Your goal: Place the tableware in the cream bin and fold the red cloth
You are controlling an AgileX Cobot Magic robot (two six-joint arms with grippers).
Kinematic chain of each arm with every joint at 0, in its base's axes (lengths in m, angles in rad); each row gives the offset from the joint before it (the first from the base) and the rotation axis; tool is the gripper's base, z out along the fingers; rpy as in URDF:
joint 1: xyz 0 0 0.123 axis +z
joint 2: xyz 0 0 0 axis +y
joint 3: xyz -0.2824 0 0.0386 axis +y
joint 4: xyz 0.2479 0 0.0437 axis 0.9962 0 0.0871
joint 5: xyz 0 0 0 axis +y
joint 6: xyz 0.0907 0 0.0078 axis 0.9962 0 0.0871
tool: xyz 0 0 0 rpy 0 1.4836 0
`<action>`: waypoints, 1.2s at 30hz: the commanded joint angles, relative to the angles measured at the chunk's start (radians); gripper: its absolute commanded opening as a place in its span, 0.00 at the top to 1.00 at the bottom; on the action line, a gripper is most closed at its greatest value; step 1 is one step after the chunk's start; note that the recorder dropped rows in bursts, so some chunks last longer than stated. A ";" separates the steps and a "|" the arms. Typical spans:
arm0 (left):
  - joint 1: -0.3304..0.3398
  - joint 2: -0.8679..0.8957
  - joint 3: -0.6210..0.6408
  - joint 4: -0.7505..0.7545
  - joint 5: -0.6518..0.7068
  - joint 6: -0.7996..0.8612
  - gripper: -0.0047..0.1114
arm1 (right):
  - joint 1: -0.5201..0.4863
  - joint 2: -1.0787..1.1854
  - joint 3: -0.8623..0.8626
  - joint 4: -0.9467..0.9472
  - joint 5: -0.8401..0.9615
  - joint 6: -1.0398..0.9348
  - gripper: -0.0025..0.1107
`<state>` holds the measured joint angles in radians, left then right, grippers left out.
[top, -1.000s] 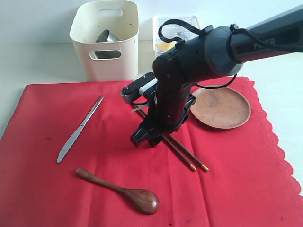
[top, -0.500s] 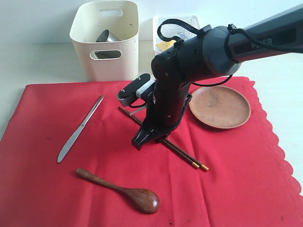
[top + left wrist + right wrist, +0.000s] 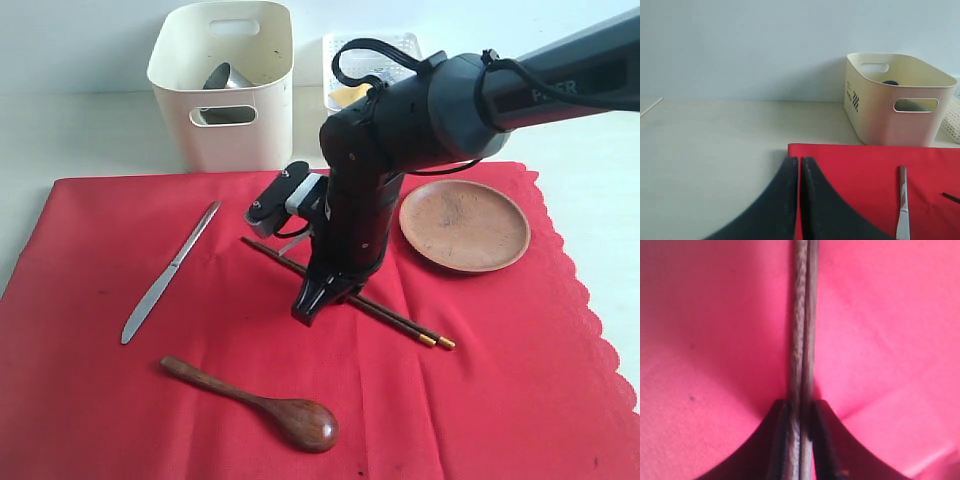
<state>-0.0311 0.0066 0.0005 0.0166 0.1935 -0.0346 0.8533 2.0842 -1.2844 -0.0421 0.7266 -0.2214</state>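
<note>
My right gripper (image 3: 312, 303) (image 3: 801, 407) is shut on the two dark chopsticks (image 3: 400, 321) (image 3: 802, 320) in the middle of the red cloth (image 3: 500, 380). Their gold tips point to the right. A silver knife (image 3: 170, 270) (image 3: 902, 205) lies on the cloth's left part, with a dark wooden spoon (image 3: 260, 402) in front of it. The brown plate (image 3: 465, 225) rests on the cloth at the right. The cream bin (image 3: 225, 85) (image 3: 900, 100) stands behind the cloth with a steel cup (image 3: 222, 78) inside. My left gripper (image 3: 799, 162) is shut and empty over the cloth's left edge.
A white lattice basket (image 3: 340, 50) holding something yellow stands right of the cream bin, partly behind my right arm. The cloth's right edge (image 3: 590, 300) is scalloped. Pale tabletop (image 3: 710, 140) lies left of the cloth.
My right gripper closed on the chopsticks, which were spread and are now pinched together. The gripper has turned them so that they point more to the right.
</note>
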 commanded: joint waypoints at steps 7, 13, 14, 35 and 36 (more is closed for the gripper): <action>0.003 -0.007 -0.001 -0.006 0.000 -0.001 0.93 | -0.004 -0.096 0.008 -0.015 0.054 -0.013 0.98; 0.003 -0.007 -0.001 -0.006 0.000 -0.001 0.93 | -0.004 -0.088 0.008 -0.010 0.052 0.047 0.97; 0.003 -0.007 -0.001 -0.006 0.000 -0.001 0.93 | -0.004 -0.080 0.008 -0.010 0.048 0.077 0.95; 0.003 -0.007 -0.001 -0.006 0.000 -0.001 0.93 | -0.004 0.028 0.008 0.100 0.034 -0.117 0.98; 0.003 -0.007 -0.001 -0.006 0.000 -0.001 0.93 | -0.004 0.028 0.008 0.126 0.038 -0.169 0.98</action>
<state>-0.0311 0.0066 0.0005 0.0166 0.1935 -0.0346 0.8533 2.0855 -1.2811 0.0355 0.7487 -0.2623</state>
